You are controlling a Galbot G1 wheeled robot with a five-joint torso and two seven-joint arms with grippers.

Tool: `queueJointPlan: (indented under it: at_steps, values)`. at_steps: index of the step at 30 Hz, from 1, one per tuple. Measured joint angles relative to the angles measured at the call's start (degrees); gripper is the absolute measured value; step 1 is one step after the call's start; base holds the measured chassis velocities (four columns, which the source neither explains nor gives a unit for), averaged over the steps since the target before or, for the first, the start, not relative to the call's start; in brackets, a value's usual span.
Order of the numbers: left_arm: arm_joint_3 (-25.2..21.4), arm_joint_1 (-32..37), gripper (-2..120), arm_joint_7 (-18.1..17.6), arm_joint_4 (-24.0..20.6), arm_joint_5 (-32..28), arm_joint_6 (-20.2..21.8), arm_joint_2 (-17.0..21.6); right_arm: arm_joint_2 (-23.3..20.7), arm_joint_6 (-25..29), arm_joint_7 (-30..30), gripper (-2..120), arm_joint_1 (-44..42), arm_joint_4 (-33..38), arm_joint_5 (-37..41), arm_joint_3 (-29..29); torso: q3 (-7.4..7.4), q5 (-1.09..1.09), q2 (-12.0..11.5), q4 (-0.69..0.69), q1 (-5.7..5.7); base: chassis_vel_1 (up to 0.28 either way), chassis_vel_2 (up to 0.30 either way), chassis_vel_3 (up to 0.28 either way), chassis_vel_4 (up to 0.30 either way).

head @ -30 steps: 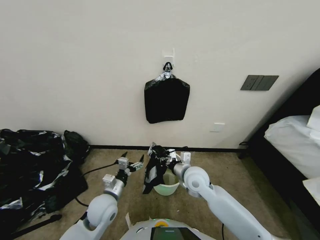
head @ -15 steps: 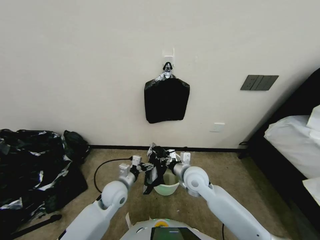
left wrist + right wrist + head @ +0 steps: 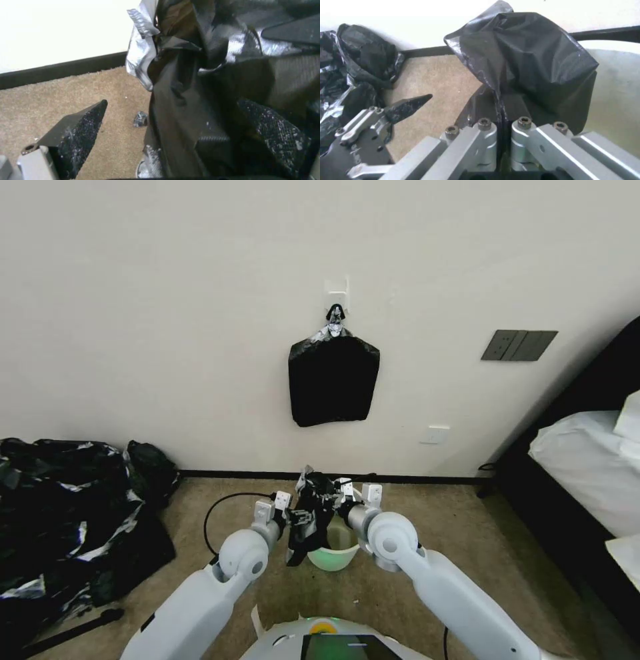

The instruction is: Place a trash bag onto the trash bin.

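The trash bag (image 3: 308,527) is thin, wrinkled black plastic hanging from my right gripper (image 3: 332,499), which is shut on its bunched top just above the trash bin (image 3: 331,559). The bin is a small white bucket with a pale green inside, standing on the carpet by the wall. In the right wrist view the right gripper (image 3: 500,103) pinches the trash bag (image 3: 526,62), with the bin's white wall (image 3: 620,95) behind. My left gripper (image 3: 299,515) is open at the bag's left side. In the left wrist view the left gripper (image 3: 173,105) straddles the hanging trash bag (image 3: 180,100).
A flat stack of black bags (image 3: 333,380) hangs from a wall hook. A big heap of black plastic (image 3: 67,520) lies on the floor at the left. A bed (image 3: 587,460) stands at the right. A black cable (image 3: 220,503) loops on the carpet.
My left arm has swung right, bringing its open fingers from beside the bag to around its edge. The right gripper, bag and bin have stayed put.
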Motion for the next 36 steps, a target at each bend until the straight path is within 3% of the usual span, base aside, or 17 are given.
queueJointPlan:
  at_steps: [12,15,22,25,32,36]
  values:
    - [2.9,-5.2,100,-4.5,2.9,-4.5,4.2,-2.5,0.0,0.2,0.0,0,-0.2,-0.1,-0.1,0.1,0.00,0.00,0.0,0.00,0.00,0.000,0.000,0.000,0.000]
    - [4.4,-6.5,100,-8.9,3.8,-7.1,5.2,-4.0,-0.1,0.3,-0.1,0,-0.3,-0.3,-0.1,0.3,-0.01,0.00,0.0,0.00,0.00,0.000,0.000,0.000,0.000]
    - [5.2,-7.3,99,-10.3,4.5,-7.8,5.2,-4.6,0.0,0.3,-0.1,0,-0.3,-0.4,-0.1,0.4,-0.01,0.00,0.0,0.00,0.00,0.000,0.000,0.000,0.000]
    - [6.0,-7.8,91,-13.9,5.1,-11.0,5.2,-5.3,-0.1,0.3,-0.2,0,-0.3,-0.7,-0.1,0.4,0.00,0.00,0.0,-0.01,0.00,0.000,0.000,0.000,0.000]
    - [6.5,-7.9,71,-16.2,6.1,-12.3,5.1,-5.8,-0.1,0.3,-0.2,0,-0.2,-1.2,-0.2,0.6,-0.01,0.00,0.0,0.00,0.00,0.000,0.000,0.000,0.000]
    - [6.6,-8.5,72,-17.6,7.3,-13.8,5.1,-6.5,0.0,0.3,-0.2,0,-0.2,-1.4,-0.2,0.6,-0.01,0.00,0.0,0.00,0.00,0.000,0.000,0.000,0.000]
